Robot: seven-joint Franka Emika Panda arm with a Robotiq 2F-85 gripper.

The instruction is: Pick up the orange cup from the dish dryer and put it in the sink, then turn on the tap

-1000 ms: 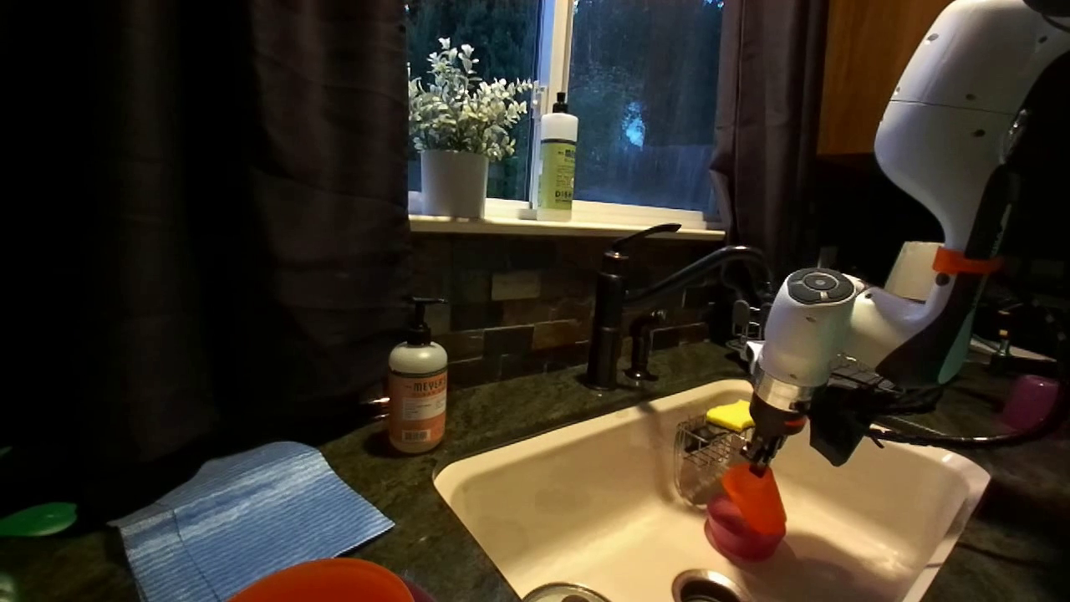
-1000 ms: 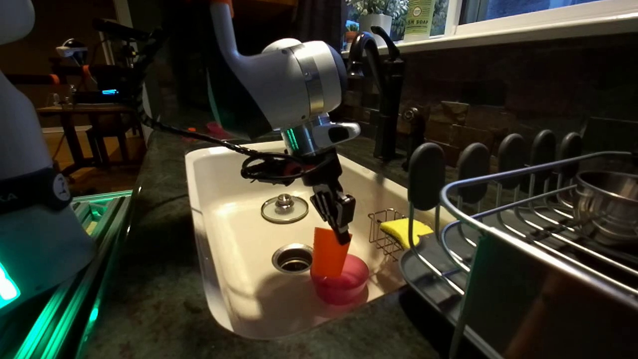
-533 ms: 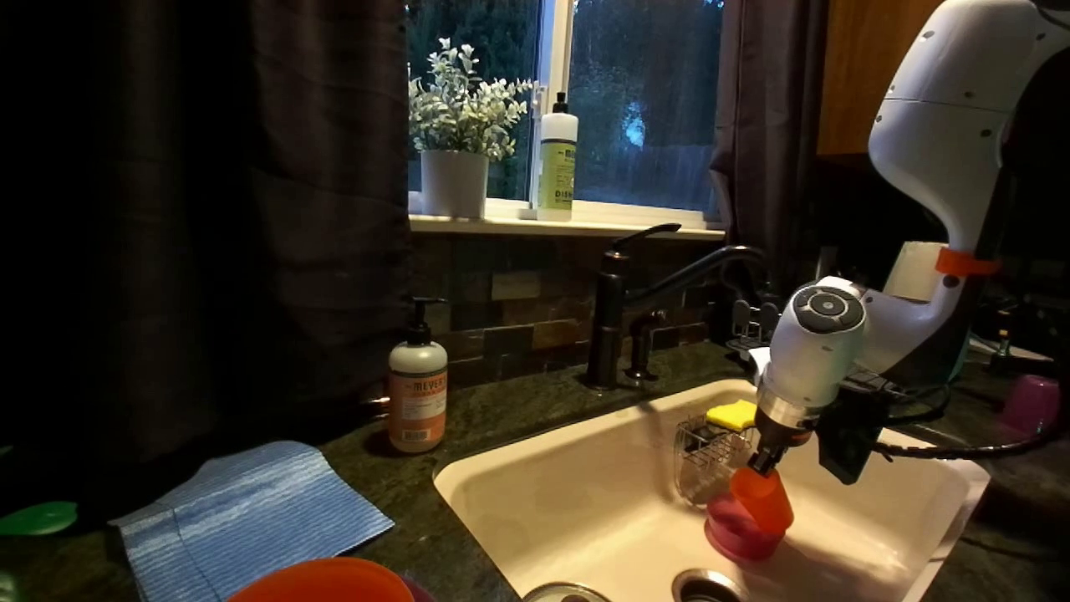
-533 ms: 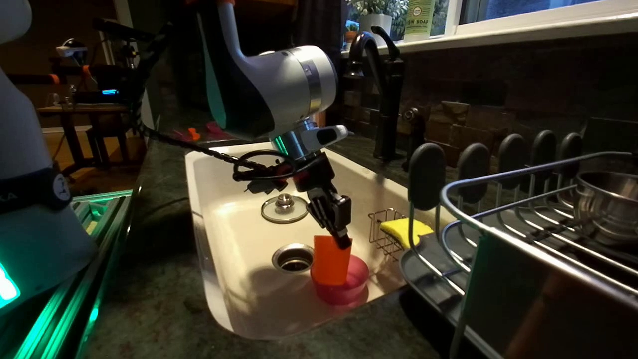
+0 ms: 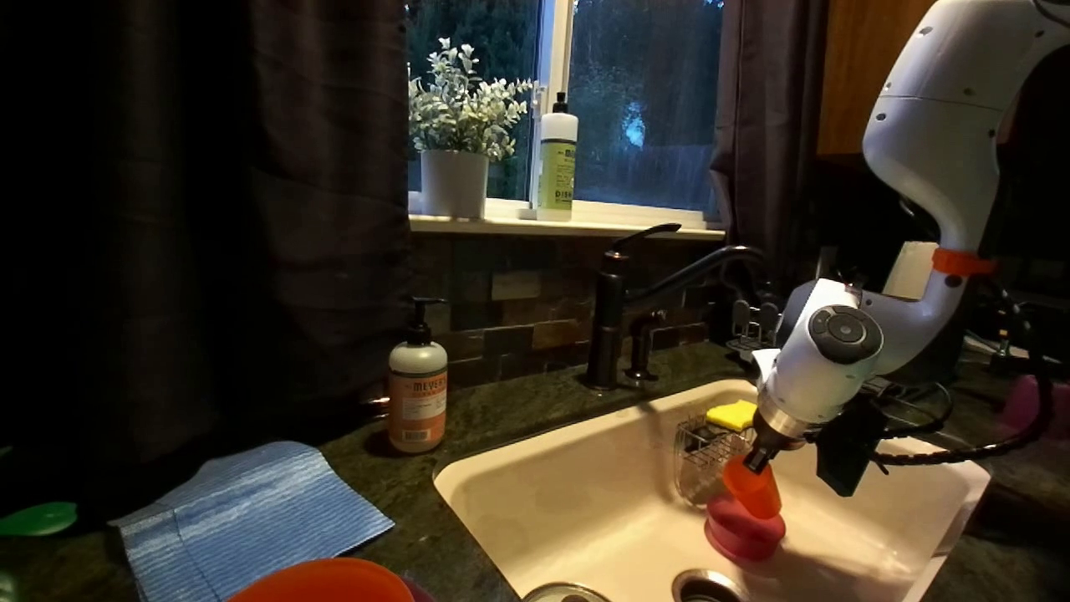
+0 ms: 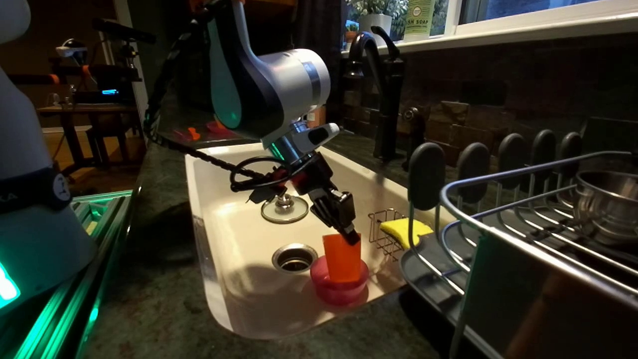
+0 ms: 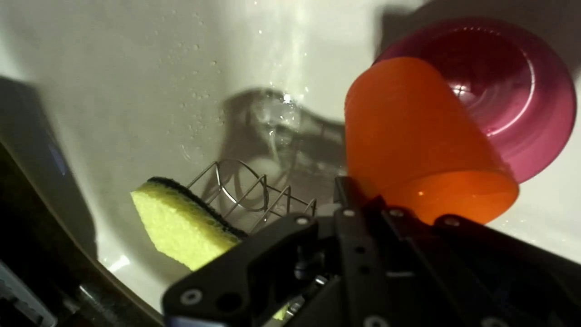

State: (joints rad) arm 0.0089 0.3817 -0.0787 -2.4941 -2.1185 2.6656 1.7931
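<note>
The orange cup hangs tilted low inside the cream-white sink, overlapping a pink bowl. I cannot tell whether cup and bowl touch. My gripper is shut on the cup's wall near its rim; the cup also shows in the wrist view. The gripper also shows in an exterior view, tilted above the cup. The dark tap, with its lever on top, stands behind the sink; it also shows in an exterior view. The dish dryer stands beside the sink.
A yellow sponge sits in a wire caddy on the sink wall. A glass lid and the drain are in the sink. A soap bottle, blue cloth and orange dish rim are on the counter.
The wrist has tilted over further. The cup, held throughout, has stayed nearly in place, over the pink bowl.
</note>
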